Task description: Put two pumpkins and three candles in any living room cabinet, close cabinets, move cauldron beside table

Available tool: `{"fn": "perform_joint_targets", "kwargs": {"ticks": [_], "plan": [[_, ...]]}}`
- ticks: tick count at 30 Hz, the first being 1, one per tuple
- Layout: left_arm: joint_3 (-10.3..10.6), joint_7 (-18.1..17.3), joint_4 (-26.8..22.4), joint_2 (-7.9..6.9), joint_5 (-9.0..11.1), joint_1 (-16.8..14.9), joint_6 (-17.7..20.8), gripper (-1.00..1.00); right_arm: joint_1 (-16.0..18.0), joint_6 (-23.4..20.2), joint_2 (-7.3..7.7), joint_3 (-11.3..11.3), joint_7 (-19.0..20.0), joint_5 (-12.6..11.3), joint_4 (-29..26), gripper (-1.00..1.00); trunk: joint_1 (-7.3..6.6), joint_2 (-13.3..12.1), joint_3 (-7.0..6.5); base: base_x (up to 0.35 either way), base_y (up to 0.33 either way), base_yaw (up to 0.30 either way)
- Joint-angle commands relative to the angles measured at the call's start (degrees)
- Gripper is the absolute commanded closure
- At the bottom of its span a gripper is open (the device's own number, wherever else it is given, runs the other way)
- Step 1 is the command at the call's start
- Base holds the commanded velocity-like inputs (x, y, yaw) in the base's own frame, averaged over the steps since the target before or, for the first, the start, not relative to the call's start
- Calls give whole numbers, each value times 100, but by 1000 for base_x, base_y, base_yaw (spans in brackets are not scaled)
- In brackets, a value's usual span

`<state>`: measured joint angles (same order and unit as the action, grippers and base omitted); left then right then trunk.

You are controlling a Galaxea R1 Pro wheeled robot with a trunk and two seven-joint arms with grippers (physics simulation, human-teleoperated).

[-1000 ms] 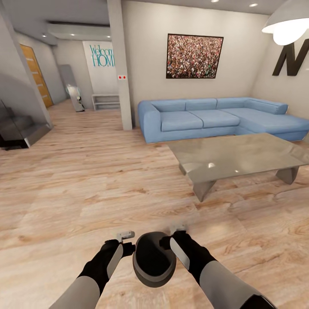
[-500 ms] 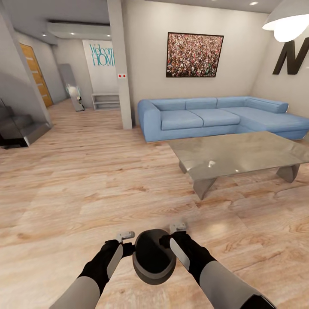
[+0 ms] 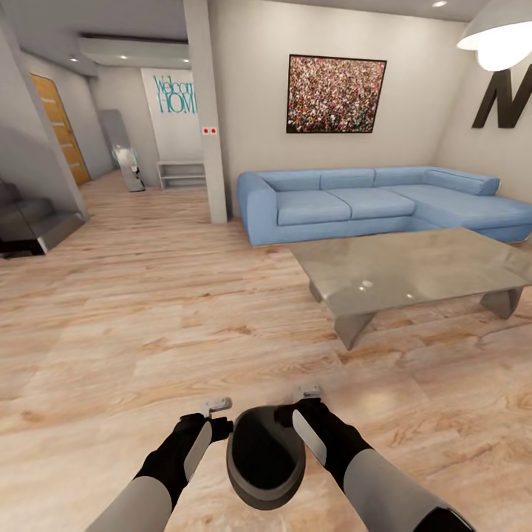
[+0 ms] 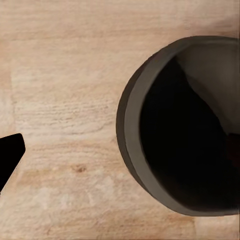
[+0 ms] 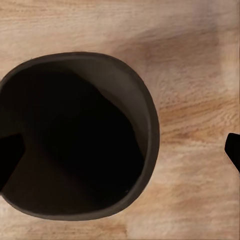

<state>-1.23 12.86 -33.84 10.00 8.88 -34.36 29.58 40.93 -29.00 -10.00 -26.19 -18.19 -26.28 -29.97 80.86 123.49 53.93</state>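
The cauldron (image 3: 266,458), a round dark pot with a black hollow, sits low between my two arms over the wood floor. My left gripper (image 3: 217,415) is at its left rim and my right gripper (image 3: 303,405) at its right rim. Seen from the left wrist, the cauldron (image 4: 185,130) lies beside one black fingertip (image 4: 10,155). Seen from the right wrist, my open right gripper (image 5: 120,150) straddles the cauldron (image 5: 75,140) wall, with one fingertip (image 5: 10,155) over the hollow and the other outside. The glossy grey table (image 3: 414,270) stands ahead to the right. Pumpkins, candles and cabinet are out of view.
A blue sectional sofa (image 3: 347,199) runs behind the table along the far wall. A grey pillar (image 3: 207,111) stands left of it, and dark stairs (image 3: 29,222) sit at far left. Wood floor (image 3: 148,318) stretches between me and the table. A pendant lamp (image 3: 502,37) hangs at upper right.
The cauldron's near rim now reaches lower between my grippers. The whole view has shifted slightly, so the camera moved. Both grippers hold the same places.
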Motion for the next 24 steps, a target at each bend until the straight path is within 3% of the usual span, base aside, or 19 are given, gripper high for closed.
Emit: {"fn": "perform_joint_targets", "kwargs": {"ticks": [1,6,14,24], "plan": [[0,-1,0,0,0,0,-2,-100,1,0,0,0,0,0,0,-100,0,0,0,214,0,0],[0,2,0,0,0,0,-10,-100,-1,-18,0,0,0,-2,0,-100,0,0,0,68,0,0],[0,6,0,0,0,15,-97,-100,3,-388,0,-8,-8,-23,80,-100,0,0,0,4,0,0],[11,6,103,0,0,18,-146,-100,3,-410,0,-2,-46,-34,210,-100,220,401,179,0,0,0]]}}
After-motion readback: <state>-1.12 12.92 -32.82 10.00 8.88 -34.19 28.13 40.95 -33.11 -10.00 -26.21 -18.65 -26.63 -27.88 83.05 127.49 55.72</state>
